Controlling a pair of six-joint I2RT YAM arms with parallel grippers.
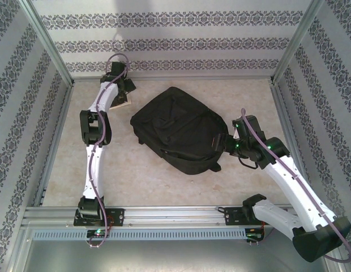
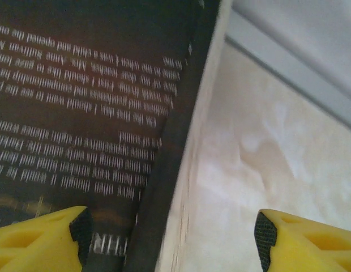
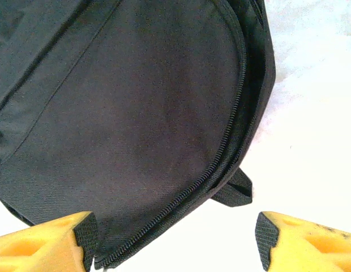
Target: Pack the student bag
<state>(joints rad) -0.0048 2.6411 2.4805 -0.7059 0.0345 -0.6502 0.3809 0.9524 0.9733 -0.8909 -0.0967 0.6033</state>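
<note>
student bag (image 1: 178, 133): probably soft, floppy — grip at the zipper (image 3: 232, 130) rim.
right hand (image 3: 175, 232): wide, at bag's edge.
left hand (image 2: 172, 229): wide, empty.

Black student bag (image 1: 178, 133); cream marbled table (image 1: 68, 164); walls (image 1: 164, 34) white with grey floral stripes. Black book (image 2: 79, 85), white print.

The left arm (image 1: 94, 164) and right arm (image 1: 291, 178) are white with black joints, a lilac cable (image 1: 250, 129) trailing behind each. The right claw (image 3: 175, 238) has yellow fingers (image 3: 39, 241) with black pads (image 3: 86, 233); green lights (image 1: 238, 148) glow just behind it.
</note>
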